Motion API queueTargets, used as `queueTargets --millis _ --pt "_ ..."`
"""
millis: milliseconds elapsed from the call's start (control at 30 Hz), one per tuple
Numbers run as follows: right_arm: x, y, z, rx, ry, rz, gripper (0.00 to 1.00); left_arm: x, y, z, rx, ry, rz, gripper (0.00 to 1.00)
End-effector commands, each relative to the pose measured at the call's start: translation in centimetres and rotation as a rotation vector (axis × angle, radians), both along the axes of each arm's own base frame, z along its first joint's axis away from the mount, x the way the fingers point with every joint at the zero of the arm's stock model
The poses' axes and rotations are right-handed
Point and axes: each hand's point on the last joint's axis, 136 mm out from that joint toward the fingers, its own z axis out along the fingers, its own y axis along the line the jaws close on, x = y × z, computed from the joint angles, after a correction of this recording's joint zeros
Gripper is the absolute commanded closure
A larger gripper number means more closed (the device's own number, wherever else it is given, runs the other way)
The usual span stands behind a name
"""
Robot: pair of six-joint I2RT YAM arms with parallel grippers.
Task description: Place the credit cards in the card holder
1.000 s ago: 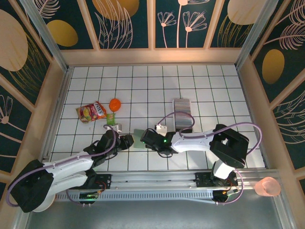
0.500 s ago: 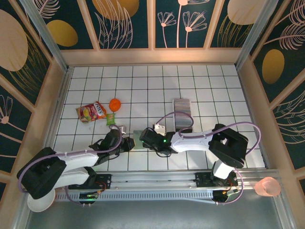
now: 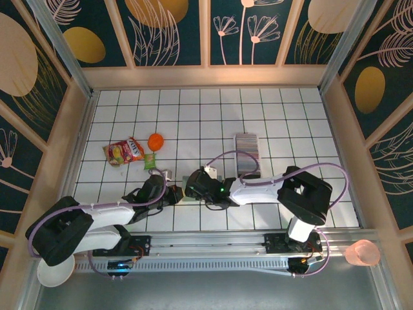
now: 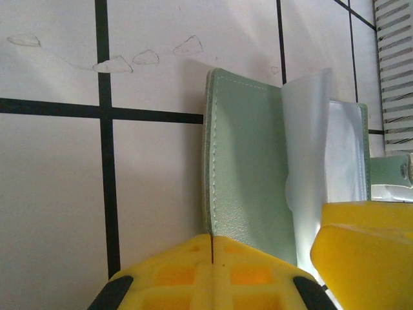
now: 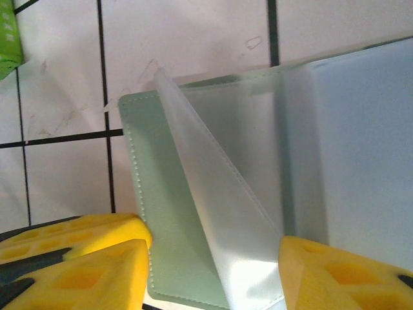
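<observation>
Nearest me, outside the rail, I count one pink cup point(image 3: 362, 253) and one white bowl point(image 3: 53, 275), the bowl partly covered by the left arm's shoulder. Just beyond, the two grippers meet nose to nose over the card holder point(image 4: 248, 168), and from above their bodies mostly hide it. On the wrist view the left gripper point(image 4: 211, 250) has its jaws together, pinching the edge of the holder's green cover. The right gripper point(image 5: 213, 271) has its jaws apart, astride the clear sleeves; I cannot tell whether they press. The holder lies open on the white, black-gridded table point(image 3: 290, 116). Farther back the credit cards point(image 3: 247, 152) stand in one striped row, too fine for me to count. Left of them lie one snack packet point(image 3: 124, 152), one small green packet point(image 3: 150, 161) and one round orange thing point(image 3: 155, 141). Dark leaf-patterned walls point(image 3: 174, 32) enclose the table.
</observation>
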Motion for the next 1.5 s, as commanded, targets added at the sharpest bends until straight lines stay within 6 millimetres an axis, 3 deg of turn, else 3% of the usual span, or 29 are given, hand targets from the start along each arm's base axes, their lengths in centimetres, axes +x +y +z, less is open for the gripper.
queueTargets --millis 0,467,600,800,1067,1200,1267,1400,1467 --pt "0.3 0.8 -0.1 0.036 -0.005 0.012 0.44 -0.5 0.0 -0.2 -0.018 0.011 -0.002 1.0" --pt "-0.5 4.1 2.7 0.323 0.038 0.052 0.45 -0.6 1.0 -0.8 -0.021 0.002 0.048 1.0" --pt "-0.2 4.8 5.0 0.347 -0.011 0.077 0.45 -0.7 1.1 -1.1 -0.018 0.009 0.053 1.0" --pt "-0.6 6.1 10.9 0.45 -0.146 0.175 0.45 -0.7 1.2 -1.3 -0.009 0.01 0.059 1.0" --pt "-0.1 4.0 15.8 0.43 -0.273 0.16 0.45 -0.5 1.4 -1.4 0.005 0.004 0.069 1.0" --pt "1.4 0.3 15.2 0.266 -0.325 0.063 0.45 -0.4 1.6 -1.1 -0.002 -0.012 0.078 1.0" --pt "2.2 -2.3 13.5 0.182 -0.306 -0.008 0.48 -0.2 1.7 -0.7 -0.008 -0.024 0.087 1.0" --pt "2.4 -5.0 10.0 0.103 -0.24 -0.028 0.57 -0.1 1.7 0.1 -0.014 -0.037 0.093 1.0" --pt "2.5 -5.6 8.8 0.055 -0.227 -0.015 0.64 0.0 1.7 0.6 -0.02 -0.043 0.092 0.85"
